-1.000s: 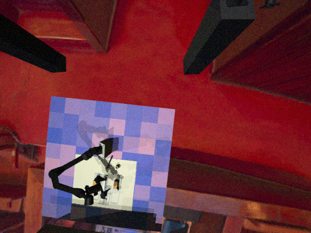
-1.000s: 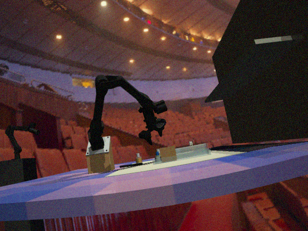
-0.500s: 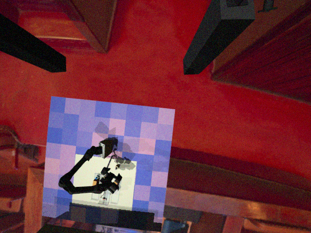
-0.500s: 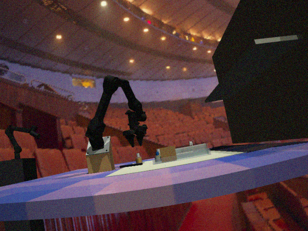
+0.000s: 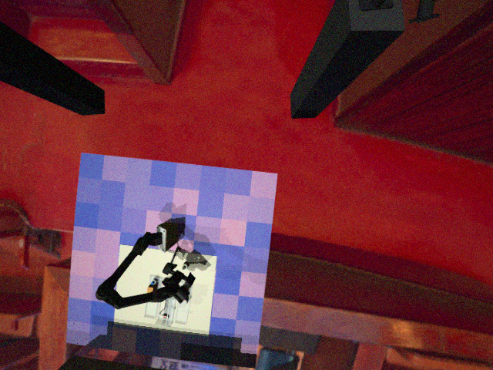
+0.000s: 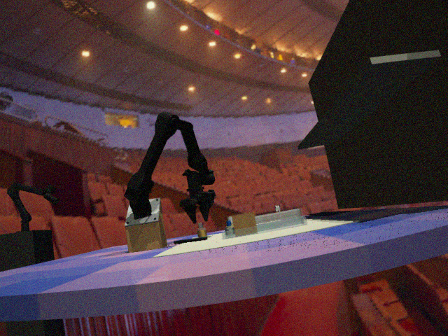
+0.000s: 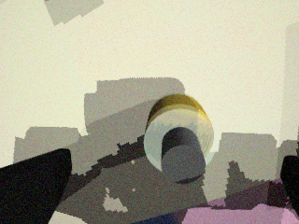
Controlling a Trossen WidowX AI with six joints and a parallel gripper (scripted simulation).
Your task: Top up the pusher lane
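The small yellow jar with a grey cap [image 7: 178, 138] stands upright at the centre of the wrist frame, long axis vertical, cap pointing up at the camera, on the cream mat [image 7: 187, 25]. The black parallel-jaw gripper [image 6: 198, 213] hangs above it, spread wide and empty

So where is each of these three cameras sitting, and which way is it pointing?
Top: high overhead, looking straight down on the checkered table; the whole black arm shows.
Exterior: low beside the table, looking across it; the arm, its box base and open hand show.
Wrist: on the hand, looking down at the yellow jar; only dark fingertips show.
Shared: exterior and wrist both show that jar beneath the hand.
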